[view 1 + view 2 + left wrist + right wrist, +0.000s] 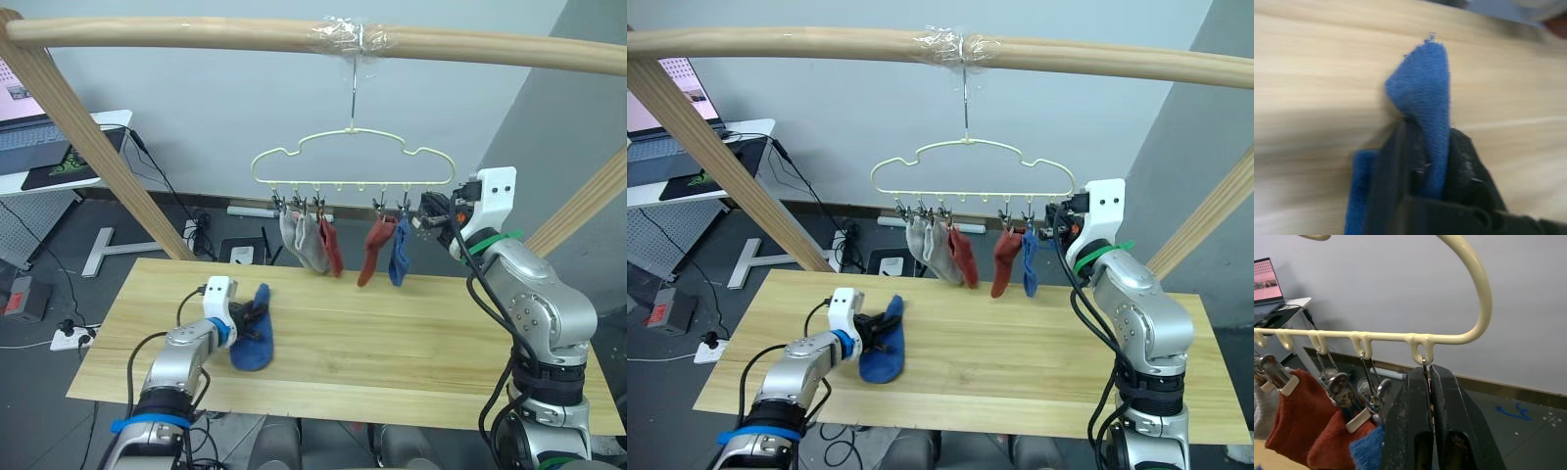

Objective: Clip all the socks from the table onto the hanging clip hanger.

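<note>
One blue sock (253, 338) lies on the table (411, 343) at the front left, and my left gripper (250, 318) is shut on its upper end. In the left wrist view the sock's fold (1425, 83) rises from between the black fingers (1396, 166). The pale clip hanger (353, 147) hangs from the pole with two grey socks (304, 240), two rust-red socks (375, 250) and a blue sock (399, 257) clipped on. My right gripper (1428, 374) is raised at the hanger's right end, shut on the last clip (1424, 363).
A thick wooden frame pole (196, 34) runs overhead, with slanted wooden legs (88, 147) at both sides. A white desk with a laptop (39, 137) stands at the far left. Cables and a power strip (69, 338) lie on the floor.
</note>
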Controlling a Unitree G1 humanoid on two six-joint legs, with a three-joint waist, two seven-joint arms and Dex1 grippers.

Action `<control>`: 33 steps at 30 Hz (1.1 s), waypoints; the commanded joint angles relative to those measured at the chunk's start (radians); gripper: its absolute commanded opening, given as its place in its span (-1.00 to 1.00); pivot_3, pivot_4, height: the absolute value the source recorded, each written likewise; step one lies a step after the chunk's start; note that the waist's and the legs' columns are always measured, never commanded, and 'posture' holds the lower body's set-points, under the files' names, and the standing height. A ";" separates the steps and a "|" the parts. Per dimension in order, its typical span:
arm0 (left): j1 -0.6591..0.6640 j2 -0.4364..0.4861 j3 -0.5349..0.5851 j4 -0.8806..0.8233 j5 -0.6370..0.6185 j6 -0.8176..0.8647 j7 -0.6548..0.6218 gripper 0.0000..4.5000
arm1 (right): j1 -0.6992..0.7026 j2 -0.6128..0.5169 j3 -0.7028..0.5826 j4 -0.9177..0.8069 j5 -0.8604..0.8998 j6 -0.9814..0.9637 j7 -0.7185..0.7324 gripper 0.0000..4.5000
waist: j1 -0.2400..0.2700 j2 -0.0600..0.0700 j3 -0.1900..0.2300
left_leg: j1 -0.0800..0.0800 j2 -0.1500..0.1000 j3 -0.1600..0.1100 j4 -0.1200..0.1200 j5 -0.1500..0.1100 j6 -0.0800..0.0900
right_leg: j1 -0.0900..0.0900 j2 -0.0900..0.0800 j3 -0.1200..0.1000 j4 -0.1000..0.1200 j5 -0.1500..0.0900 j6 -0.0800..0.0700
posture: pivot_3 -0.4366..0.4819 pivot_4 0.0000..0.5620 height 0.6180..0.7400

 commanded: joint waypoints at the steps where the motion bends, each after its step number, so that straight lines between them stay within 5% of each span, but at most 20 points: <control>1: 0.013 -0.021 -0.069 -0.189 -0.043 0.032 -0.067 -0.99 | -0.061 0.015 -0.092 -0.020 0.080 0.106 -0.045 -1.00 | -0.002 0.000 0.000 | 0.000 0.000 0.000 0.000 0.000 0.000 | 0.000 0.000 0.000 0.000 0.000 0.000 | 0.08 -0.40 1.00; 7: -0.029 -0.131 -0.213 -0.488 -0.120 0.031 -0.132 -0.99 | -0.219 0.077 -0.325 0.000 0.220 0.460 -0.162 -1.00 | 0.000 0.000 0.000 | -0.001 0.000 0.000 0.000 0.000 0.000 | 0.000 0.000 0.000 0.000 0.000 0.000 | 0.06 -0.40 1.00; 13: -0.142 -0.227 -0.248 -0.491 -0.133 0.058 -0.089 -0.99 | -0.367 0.188 -0.503 0.005 0.228 0.686 -0.235 -1.00 | -0.014 0.001 0.000 | 0.000 0.000 0.000 -0.001 0.000 0.001 | -0.001 0.001 0.000 0.000 0.000 0.000 | 0.01 -0.42 1.00; 33: -0.356 -0.381 -0.231 -0.217 -0.096 0.029 0.012 -0.99 | -0.331 0.162 -0.526 0.052 0.610 0.690 -0.493 -1.00 | -0.036 0.001 0.000 | -0.003 -0.001 0.000 -0.001 0.000 0.001 | -0.001 0.000 0.000 -0.004 0.000 0.000 | -0.07 -0.42 1.00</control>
